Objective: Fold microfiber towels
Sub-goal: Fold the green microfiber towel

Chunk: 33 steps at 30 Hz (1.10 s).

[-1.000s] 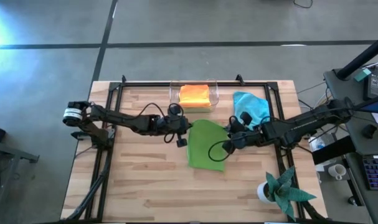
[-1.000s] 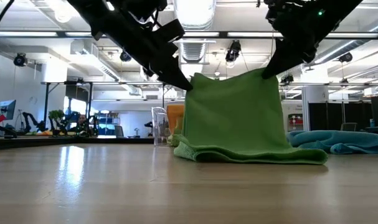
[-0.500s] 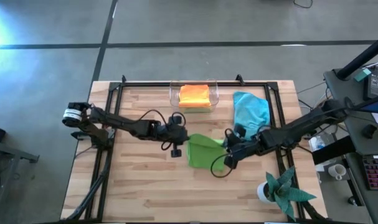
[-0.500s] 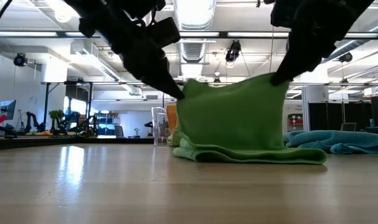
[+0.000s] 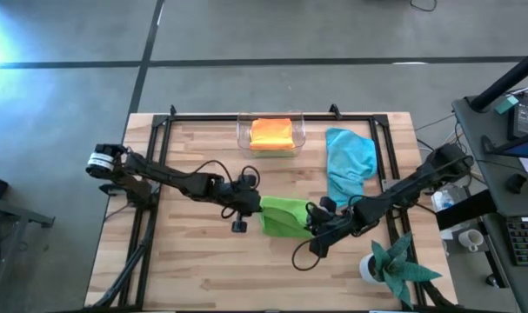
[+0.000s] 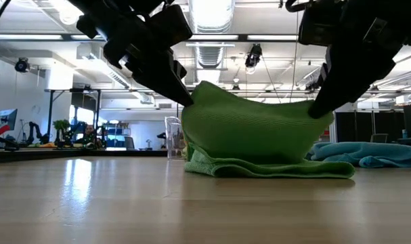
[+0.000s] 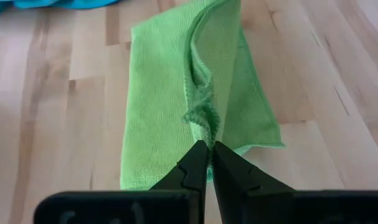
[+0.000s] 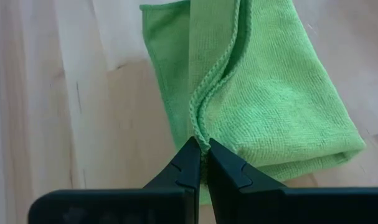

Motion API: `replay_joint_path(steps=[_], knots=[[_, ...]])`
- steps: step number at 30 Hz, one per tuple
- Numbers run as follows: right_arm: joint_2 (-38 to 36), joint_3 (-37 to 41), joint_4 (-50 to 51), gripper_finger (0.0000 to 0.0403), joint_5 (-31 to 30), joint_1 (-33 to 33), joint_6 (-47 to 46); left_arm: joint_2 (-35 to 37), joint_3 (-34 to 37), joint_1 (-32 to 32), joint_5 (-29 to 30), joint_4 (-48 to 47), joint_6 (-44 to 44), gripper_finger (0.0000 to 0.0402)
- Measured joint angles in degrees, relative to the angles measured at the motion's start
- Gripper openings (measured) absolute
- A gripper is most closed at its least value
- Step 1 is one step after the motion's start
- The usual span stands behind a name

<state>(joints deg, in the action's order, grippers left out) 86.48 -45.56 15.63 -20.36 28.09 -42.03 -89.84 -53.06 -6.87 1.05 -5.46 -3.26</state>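
A wooden table point(image 5: 194, 252) holds a lime green towel point(image 5: 285, 216) at its centre, half folded. The left gripper point(image 5: 257, 205) pinches its left corner, the right gripper point(image 5: 314, 228) its right corner, both clamped tight. A light blue towel point(image 5: 347, 161) lies far right; an orange towel point(image 5: 271, 133) sits far centre.

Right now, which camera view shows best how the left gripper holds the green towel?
The left wrist view: the left gripper is shut on the bunched edge of the green towel. The low view shows the towel lifted between both arms. The high view shows it small. The right wrist view shows only the right gripper.
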Motion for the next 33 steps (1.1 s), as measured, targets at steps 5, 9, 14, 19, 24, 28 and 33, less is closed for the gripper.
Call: replay_joint_path(steps=[5, 9, 14, 19, 24, 28, 33], knots=[[-0.01, 0.0, 0.11, 0.0015, -0.02, 0.03, -0.01, 0.0, 0.0, 0.0, -0.69, -0.14, -0.06, 0.0006], [-0.02, 0.0, 0.29, 0.0015, -0.02, 0.03, -0.01, 0.0, 0.0, 0.0, -0.8, -0.2, -0.07, 0.0014], [0.27, 0.0, 0.37, 0.0015, -0.02, 0.03, -0.01, 0.0, 0.0, 0.0, -0.87, -0.3, -0.06, 0.0055], [1.01, 0.0, 0.03, 0.0017, 0.07, 0.03, -0.01, 0.0, 0.0, 0.0, -0.95, -0.3, 0.06, 0.0107], [1.05, 0.0, -0.5, 0.0041, 1.29, 0.05, -0.01, 0.0, 0.0, 0.0, -0.95, -0.27, 4.47, 0.0142], [1.08, 0.0, -0.7, 0.0066, 1.3, 0.05, 0.69, 0.0, 0.0, 0.01, -0.93, -0.26, 4.45, 0.015], [2.79, 0.0, -1.63, 0.0095, 2.71, 0.8, 6.85, -0.29, 0.02, 0.22, 0.07, -0.12, 4.4, 0.015]])
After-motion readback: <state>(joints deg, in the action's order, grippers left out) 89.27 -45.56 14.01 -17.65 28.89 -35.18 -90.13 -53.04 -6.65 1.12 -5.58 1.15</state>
